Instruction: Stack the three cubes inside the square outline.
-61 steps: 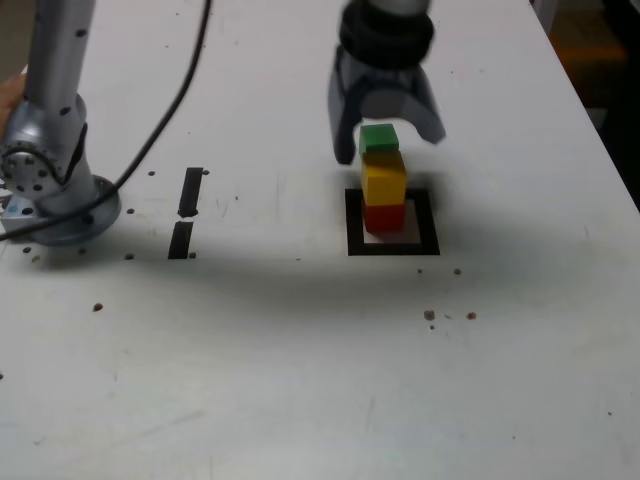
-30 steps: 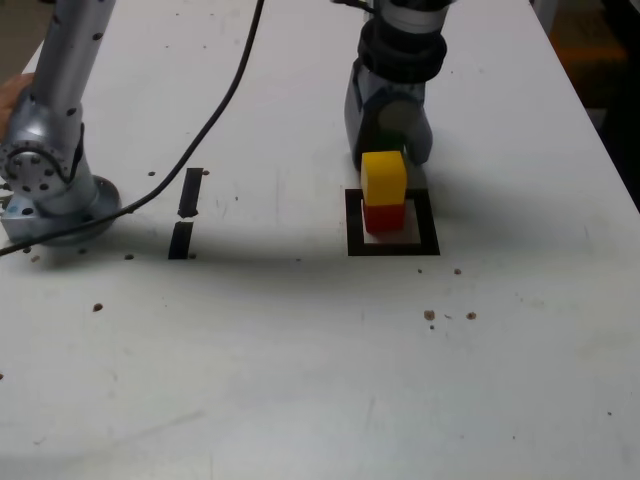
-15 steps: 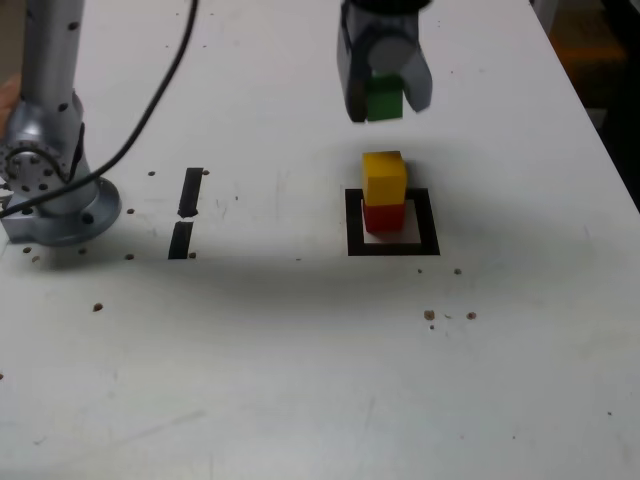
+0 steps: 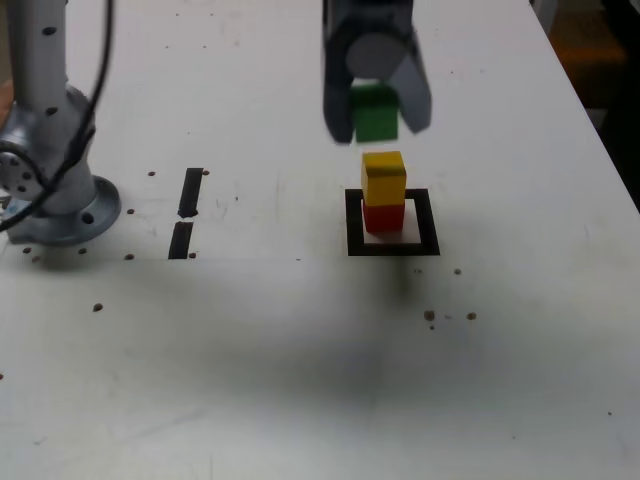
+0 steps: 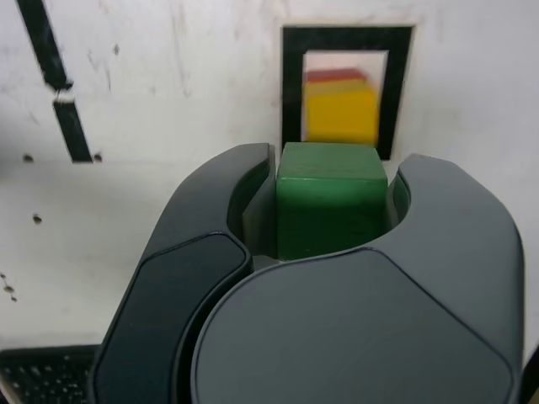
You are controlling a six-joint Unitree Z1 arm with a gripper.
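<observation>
The claw (image 5: 331, 202), partly open, grips the green cube (image 5: 331, 200) between its jaws, clear of the yellow cube (image 4: 384, 180).

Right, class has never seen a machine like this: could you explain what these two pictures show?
The machine is a single robot arm that ends in a hand with two curved fingers. One picture comes from a camera standing off the arm, looking at the whole scene. The other comes from a camera on the arm's wrist, looking past the fingers.

On the pale table is a black square frame. Inside it sits a red block, with a yellow block on top. Two short black strips lie to the frame's left in the outside camera's picture.

The hand holds a green block between its fingers, up off the table, seemingly meant for the top of the stack.
</observation>
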